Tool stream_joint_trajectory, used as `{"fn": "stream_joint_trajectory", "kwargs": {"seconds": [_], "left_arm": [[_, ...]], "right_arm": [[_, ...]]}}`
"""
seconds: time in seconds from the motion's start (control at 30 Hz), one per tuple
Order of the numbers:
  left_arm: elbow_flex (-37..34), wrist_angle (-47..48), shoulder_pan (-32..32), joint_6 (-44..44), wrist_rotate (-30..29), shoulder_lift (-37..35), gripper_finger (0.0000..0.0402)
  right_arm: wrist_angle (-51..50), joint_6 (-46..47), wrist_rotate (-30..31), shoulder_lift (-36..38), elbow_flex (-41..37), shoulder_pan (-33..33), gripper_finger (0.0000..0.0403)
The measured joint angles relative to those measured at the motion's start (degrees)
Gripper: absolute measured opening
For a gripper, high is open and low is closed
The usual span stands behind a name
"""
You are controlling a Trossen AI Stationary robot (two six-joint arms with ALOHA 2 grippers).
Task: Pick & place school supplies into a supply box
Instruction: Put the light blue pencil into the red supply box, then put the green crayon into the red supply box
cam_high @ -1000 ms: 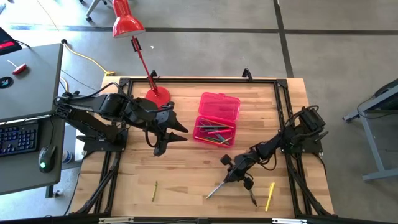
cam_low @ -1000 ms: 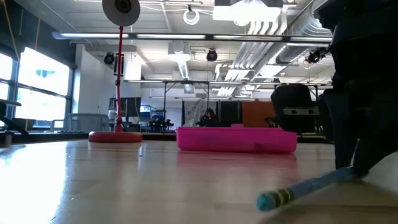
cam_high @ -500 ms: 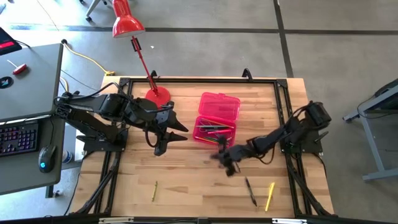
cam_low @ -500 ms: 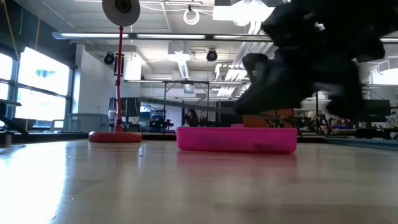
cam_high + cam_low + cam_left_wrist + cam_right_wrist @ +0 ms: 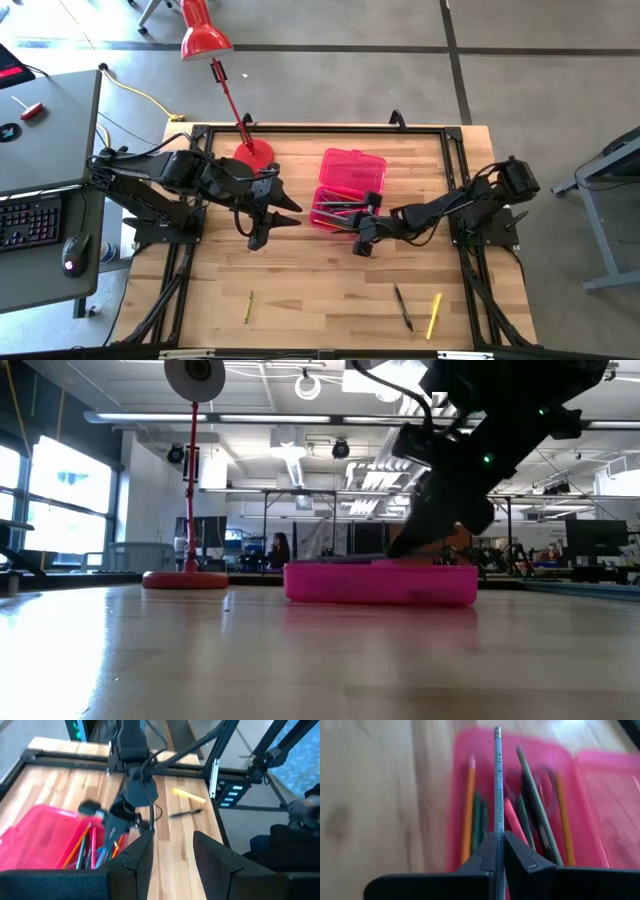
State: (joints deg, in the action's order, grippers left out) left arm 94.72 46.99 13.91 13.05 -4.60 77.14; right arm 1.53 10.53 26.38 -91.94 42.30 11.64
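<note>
Grey concrete floor (image 5: 330,70), grey desk (image 5: 45,125) with keyboard (image 5: 30,222), bright ceiling lights (image 5: 305,385).

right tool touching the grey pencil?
Touching. In the right wrist view the right tool is shut on the grey pencil, both fingers pressed against its shaft, over the pink case.

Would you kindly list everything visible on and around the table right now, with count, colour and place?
Supply box: one, translucent pink, lid open, middle of the table toward the far edge.
Pencils and pens in the box: several, orange, green, pink and dark, lying lengthwise.
Held pencil: one, grey, over the box.
Loose yellow pencil: one, near edge, right side.
Dark pen: one, just left of that yellow pencil.
Small yellow-green pencil: one, near edge, left side.
Desk lamp: one, red, base on the table's far left.
Desk with keyboard: one, left of the table.
Left gripper: open, waiting left of the box.
Right gripper: shut on the held pencil.
</note>
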Motion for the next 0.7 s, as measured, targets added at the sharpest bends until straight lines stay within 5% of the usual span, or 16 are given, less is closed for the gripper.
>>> {"fn": "stream_joint_trajectory", "kwargs": {"seconds": [0.37,0.53,0.7], "left_arm": [[0.0,2.6,5.6,7.7,-2.9,0.0,0.0172],[0.0,7.3,15.4,15.9,-14.9,0.0,0.0172],[-4.1,15.4,26.5,36.7,-29.1,-0.1,0.0172]], "right_arm": [[-6.4,-0.5,2.2,0.0,0.0,-0.8,0.0002],[-5.1,-3.0,1.5,0.0,0.0,-0.8,0.0022],[-2.0,-3.1,2.0,0.1,0.0,-0.7,0.005]]}}
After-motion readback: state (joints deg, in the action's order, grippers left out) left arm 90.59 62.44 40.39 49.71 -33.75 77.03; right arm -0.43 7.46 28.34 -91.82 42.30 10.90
